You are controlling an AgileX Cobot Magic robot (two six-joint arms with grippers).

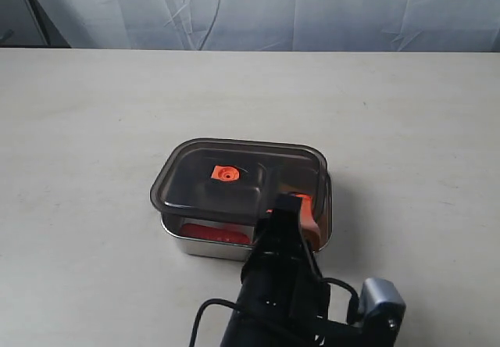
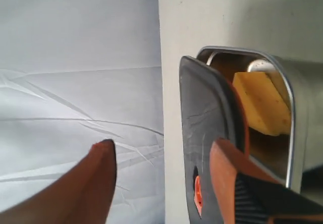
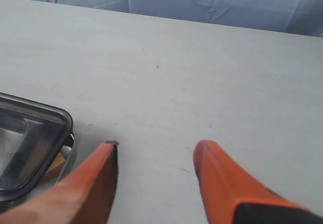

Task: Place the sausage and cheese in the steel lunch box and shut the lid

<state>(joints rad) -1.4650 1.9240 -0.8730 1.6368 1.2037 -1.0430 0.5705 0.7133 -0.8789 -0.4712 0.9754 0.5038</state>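
– What does the exterior view give?
– The left arm comes in from the bottom and across the middle, wrist rolled on its side. The left gripper (image 1: pixel 299 206) is at the lunch box (image 1: pixel 205 247). The lid (image 1: pixel 195 175) lies askew on top, its front edge lifted. The sausage (image 1: pixel 215 232) shows beneath it, in the left compartment.
– Left wrist view?
– The fingers are wide apart and clamp nothing. The upper finger (image 2: pixel 96 183) is in the air and the lower finger (image 2: pixel 227 178) is at the lid's raised edge. I can't tell if it touches. The cheese (image 2: pixel 262 103) lies inside the box.
– Right wrist view?
– The right gripper (image 3: pixel 156 144) hangs spread and empty over the table (image 3: pixel 227 82), beside the box's corner.
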